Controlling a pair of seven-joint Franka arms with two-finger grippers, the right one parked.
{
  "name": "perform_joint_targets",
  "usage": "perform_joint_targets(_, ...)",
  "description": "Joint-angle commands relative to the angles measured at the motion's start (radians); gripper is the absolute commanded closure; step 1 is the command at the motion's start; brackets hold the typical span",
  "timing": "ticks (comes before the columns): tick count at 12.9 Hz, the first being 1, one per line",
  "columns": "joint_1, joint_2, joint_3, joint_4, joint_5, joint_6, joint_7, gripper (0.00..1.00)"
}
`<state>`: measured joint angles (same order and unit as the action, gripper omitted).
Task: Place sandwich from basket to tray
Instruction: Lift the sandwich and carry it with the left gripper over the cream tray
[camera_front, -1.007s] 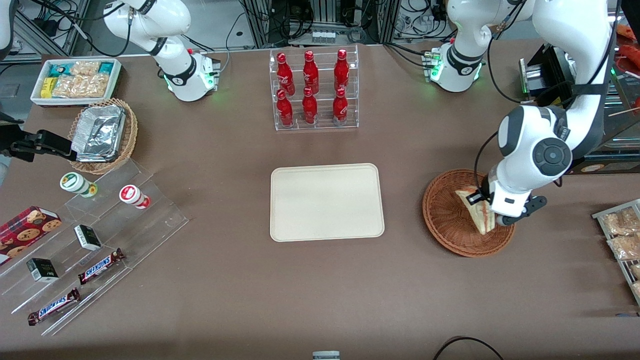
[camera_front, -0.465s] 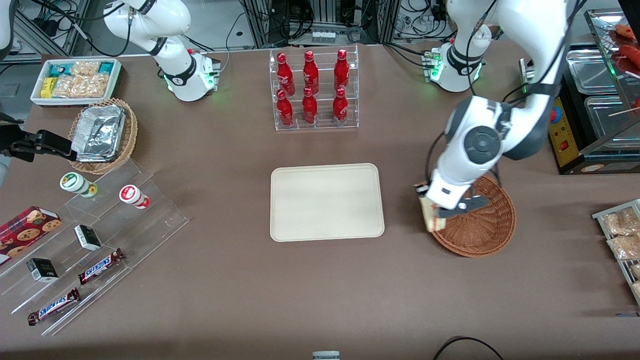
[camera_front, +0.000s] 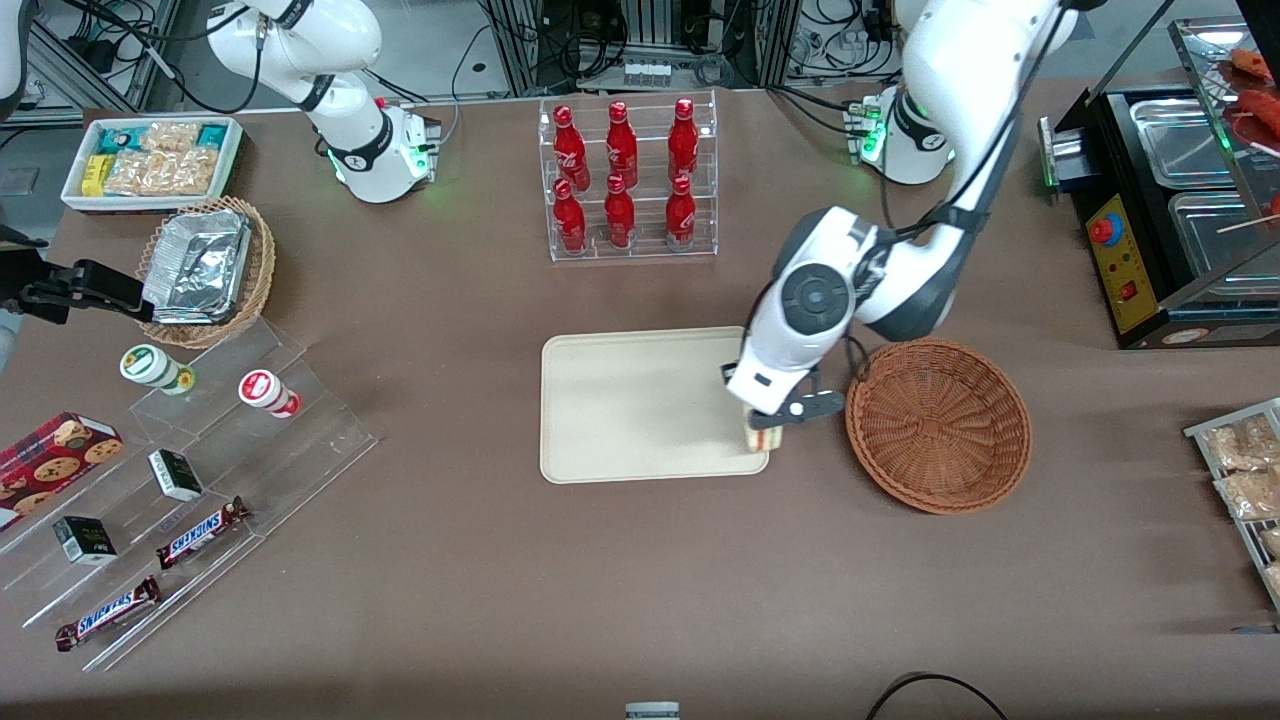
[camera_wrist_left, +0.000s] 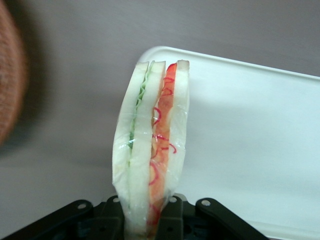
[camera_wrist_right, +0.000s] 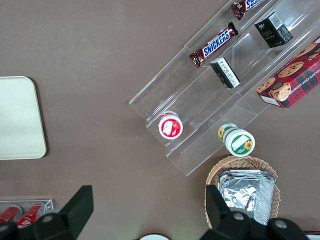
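Item: sandwich (camera_wrist_left: 152, 150) — wrapped wedge, held upright on edge, filling layers outward, pinched at its base between the fingers (camera_wrist_left: 117, 212) of the left gripper (camera_front: 765, 428). Position: carried clear above the surface, over the tray (camera_front: 630, 400) edge at roughly its 4 o'clock corner. Basket (camera_front: 938, 425) — now without contents, just beside the tray toward the working arm's end. Judgement: the base grip keeps the wedge from splaying; transfer nearly done, with lowering and release onto the tray outstanding.
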<state>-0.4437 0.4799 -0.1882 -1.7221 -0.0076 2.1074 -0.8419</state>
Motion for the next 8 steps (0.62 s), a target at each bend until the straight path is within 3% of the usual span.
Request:
perform_joint_targets(1, -0.078, 0.101, 0.012, 0.139, -0.008, -0.023, -0.109, 1.00)
perform_joint_targets(6, -0.208, 0.238, 0.018, 0.271, 0.011, -0.024, -0.232, 1.00)
perform_joint_targets(8, -0.227, 0.287, 0.021, 0.332, 0.052, -0.046, -0.276, 1.00)
